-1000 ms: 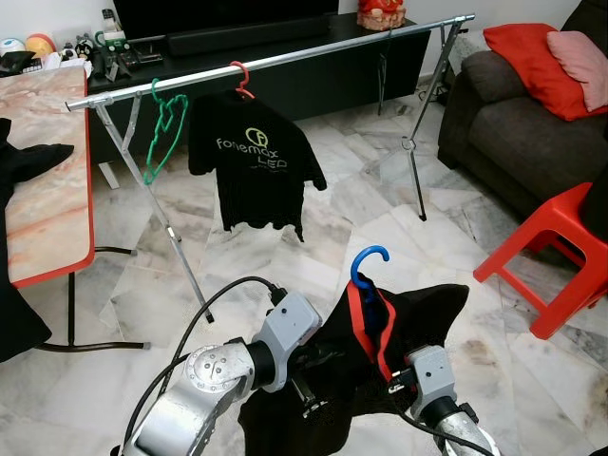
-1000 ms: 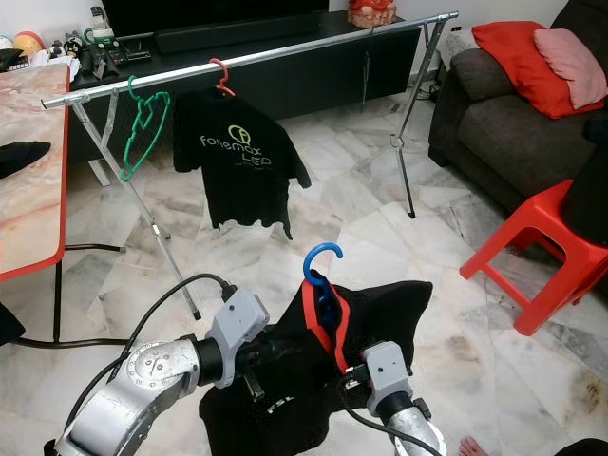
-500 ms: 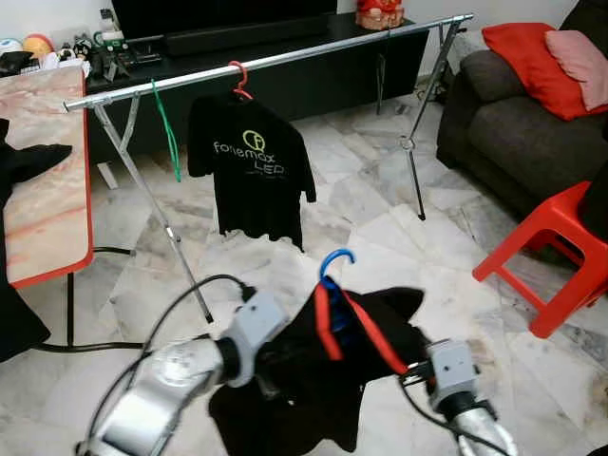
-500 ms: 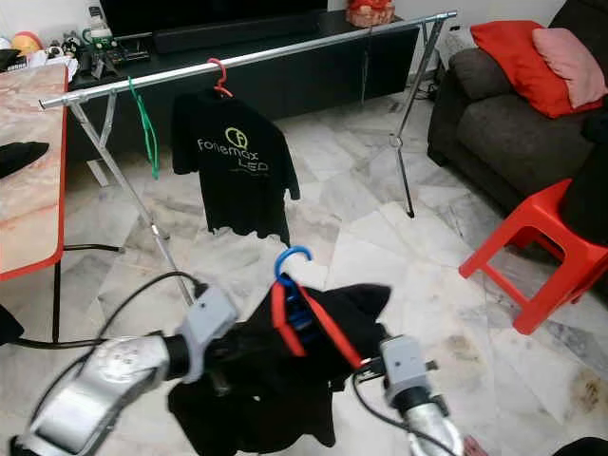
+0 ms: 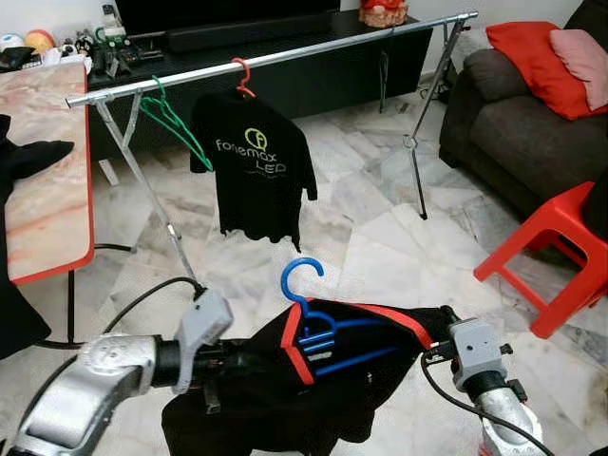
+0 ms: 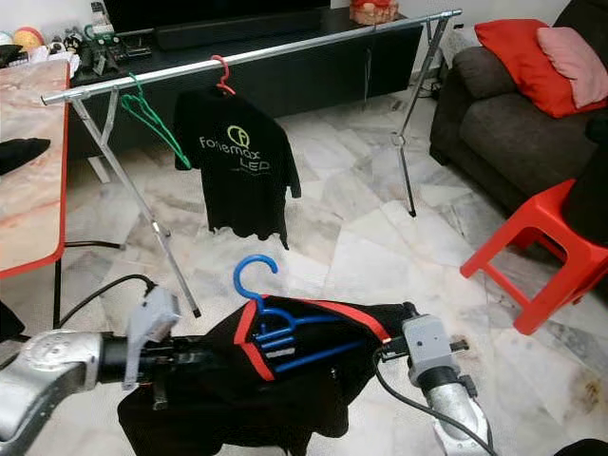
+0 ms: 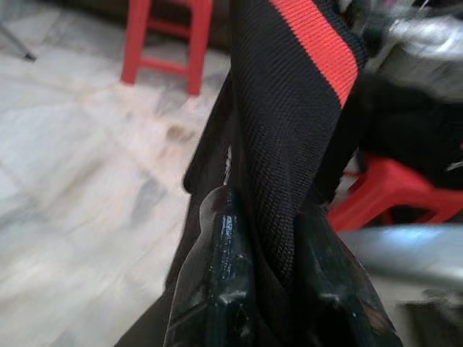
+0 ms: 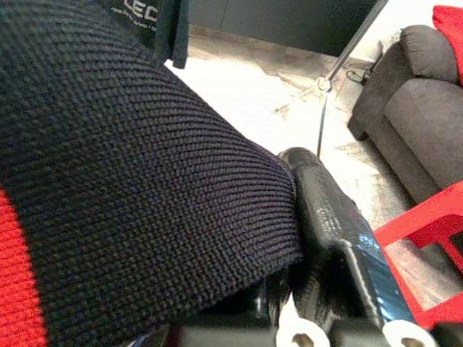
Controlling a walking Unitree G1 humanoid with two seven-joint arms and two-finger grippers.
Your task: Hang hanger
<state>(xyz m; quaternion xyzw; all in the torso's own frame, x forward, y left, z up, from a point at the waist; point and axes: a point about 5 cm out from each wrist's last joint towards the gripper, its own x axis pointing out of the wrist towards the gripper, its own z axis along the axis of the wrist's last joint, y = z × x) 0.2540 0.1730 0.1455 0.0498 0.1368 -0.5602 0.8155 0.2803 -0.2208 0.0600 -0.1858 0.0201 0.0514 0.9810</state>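
We hold a blue plastic hanger (image 5: 318, 332) inside a limp black red-trimmed shirt (image 5: 361, 366), low before the silver clothes rail (image 5: 285, 57). Left gripper (image 7: 260, 289) and right gripper (image 8: 304, 210) pinch the soft fabric; the stiff hook offers surer hold.

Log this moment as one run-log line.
left claw: shut on black garment | right claw: shut on black garment | blue hanger: inside garment, hook up | rail: ahead, not reached

Blue plastic hanger (image 5: 318, 332) inside black knit shirt with red trim (image 5: 351, 366). Green wire hanger (image 5: 176, 119), black logo tee (image 5: 255, 171) on red hanger, red plastic stool (image 5: 551, 256).
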